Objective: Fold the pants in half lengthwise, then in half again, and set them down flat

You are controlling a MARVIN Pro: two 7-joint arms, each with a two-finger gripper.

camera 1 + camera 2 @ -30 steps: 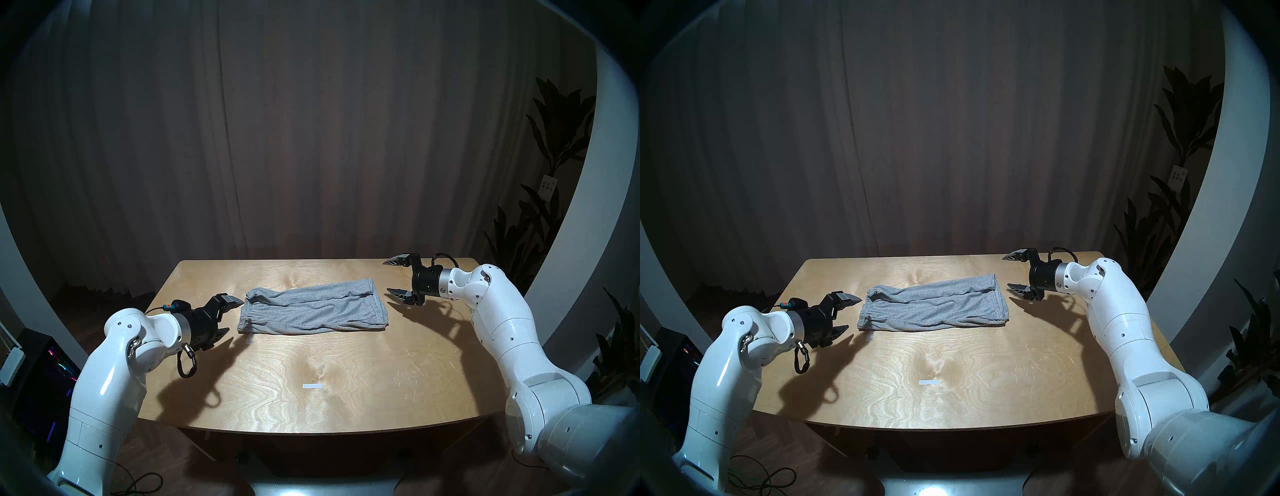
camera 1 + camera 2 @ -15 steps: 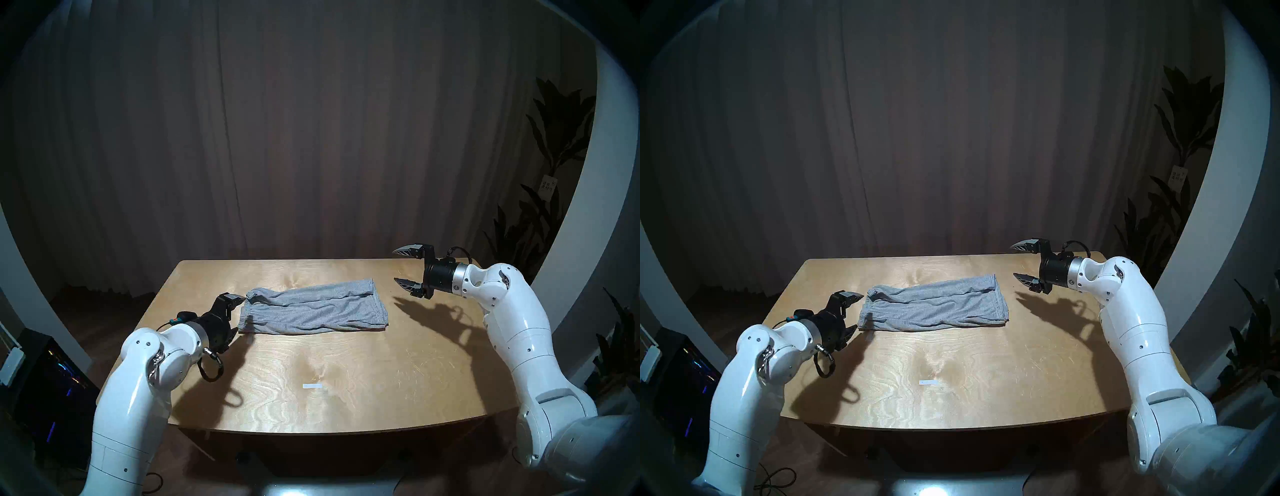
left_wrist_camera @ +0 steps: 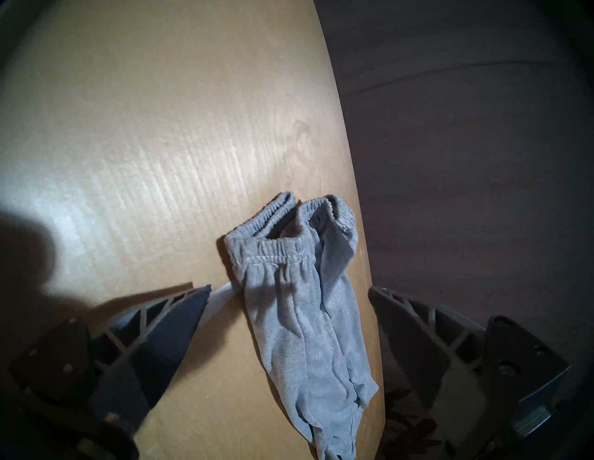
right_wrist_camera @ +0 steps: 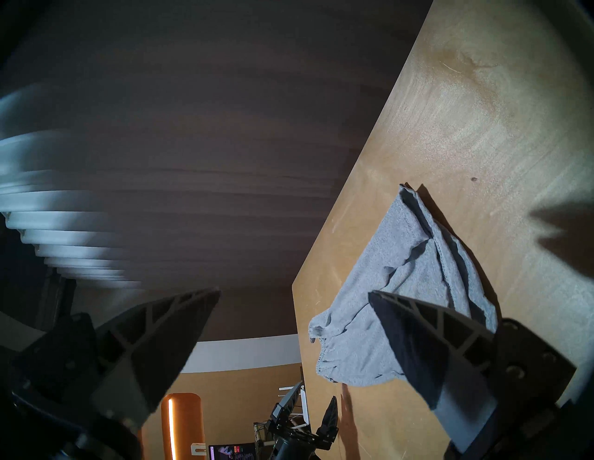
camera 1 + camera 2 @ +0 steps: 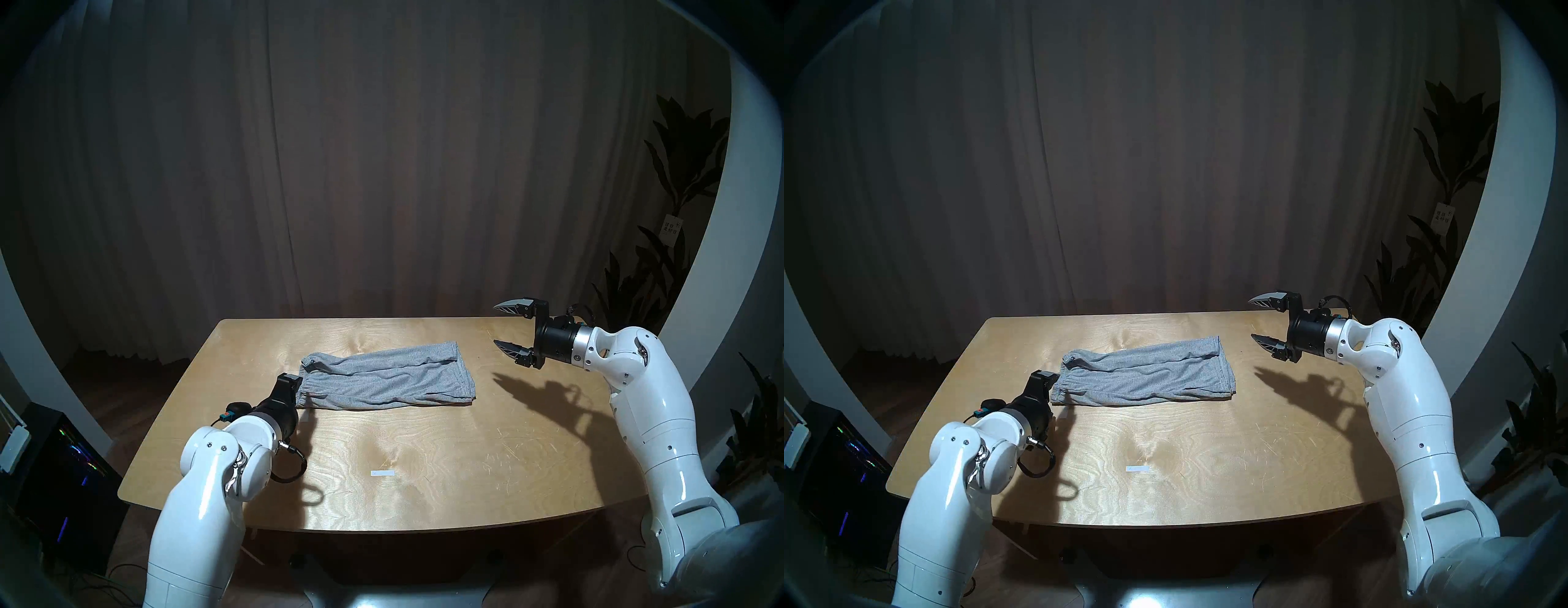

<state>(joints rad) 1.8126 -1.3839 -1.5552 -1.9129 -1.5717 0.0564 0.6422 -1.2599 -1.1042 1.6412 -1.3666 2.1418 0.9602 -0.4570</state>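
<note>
The grey pants lie folded lengthwise on the wooden table, with the elastic waistband to my left and the leg hems to my right. My left gripper is open at the waistband end. In the left wrist view its fingers stand wide on either side of the pants, and one tip sits beside a white tag. My right gripper hangs open in the air to the right of the hems, holding nothing. The right wrist view shows the pants below it.
A small white tape strip lies near the table's front. Beyond the far edge hangs a dark curtain. Potted plants stand at the right, and a dark box with coloured lights sits on the floor at the left.
My left arm has swung inward and brought its open gripper up to the waistband end. My right gripper has drawn back to the right and a little upward, away from the hems, still open.
</note>
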